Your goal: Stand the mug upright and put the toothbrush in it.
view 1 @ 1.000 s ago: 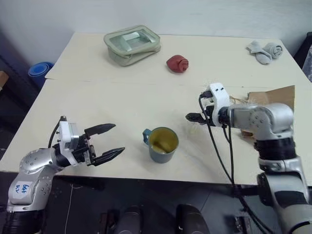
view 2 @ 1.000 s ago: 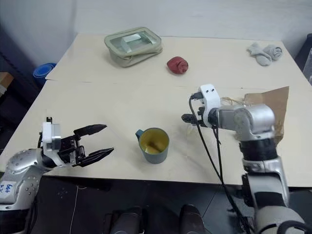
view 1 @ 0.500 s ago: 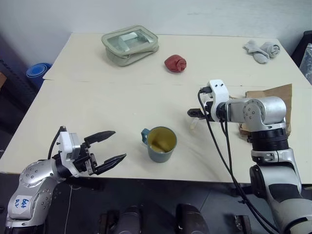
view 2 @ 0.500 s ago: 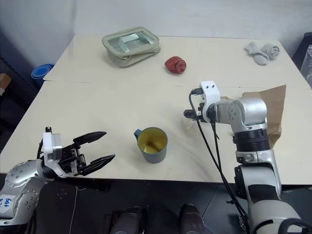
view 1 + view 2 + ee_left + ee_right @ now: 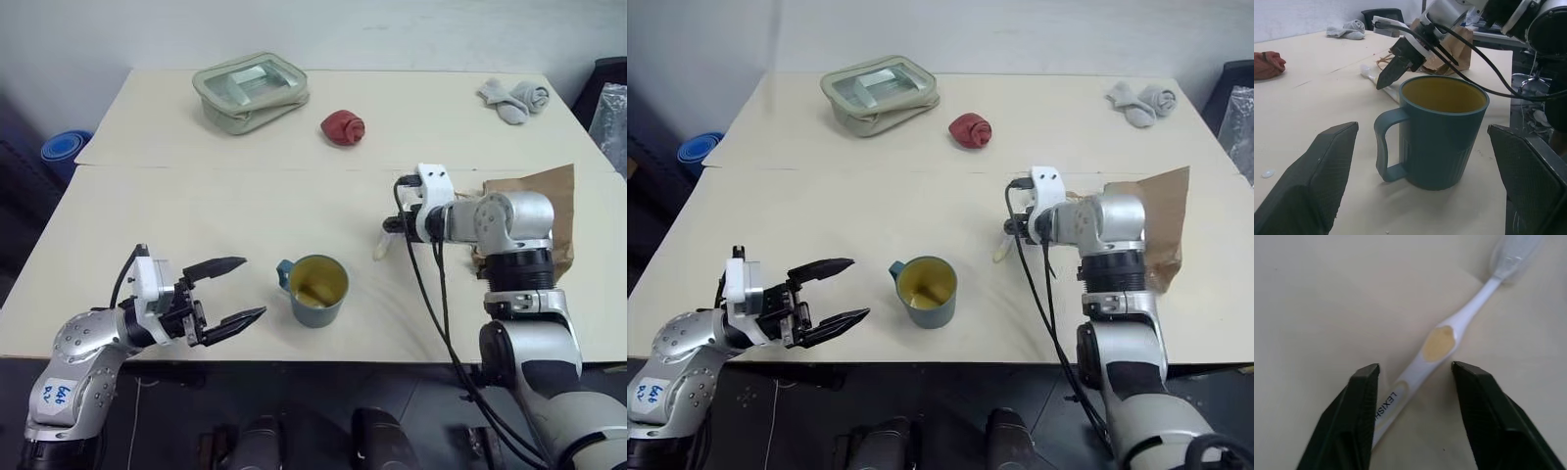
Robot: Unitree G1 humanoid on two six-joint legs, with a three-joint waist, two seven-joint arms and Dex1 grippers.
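Note:
The teal-blue mug (image 5: 315, 291) stands upright near the table's front edge, handle toward my left arm, its yellowish inside empty. The white toothbrush (image 5: 379, 246) lies flat on the table just right of the mug. My right gripper (image 5: 391, 227) points down over it. In the right wrist view the toothbrush (image 5: 1440, 340) handle runs between the two fingers (image 5: 1364, 411), which stand apart on either side of it. My left gripper (image 5: 238, 290) hovers level to the left of the mug, open and empty. The left wrist view looks between its wide fingers (image 5: 1317, 171) at the mug (image 5: 1442, 132).
A clear zip pouch (image 5: 250, 90) and a red rolled cloth (image 5: 342, 127) lie at the back of the table (image 5: 196, 206). Grey socks (image 5: 511, 98) sit at the back right. A brown paper bag (image 5: 549, 196) lies behind my right arm.
The camera has shifted a little. My right gripper has dipped slightly toward the toothbrush. The left arm has moved slightly closer to the mug, and the mug has stayed put.

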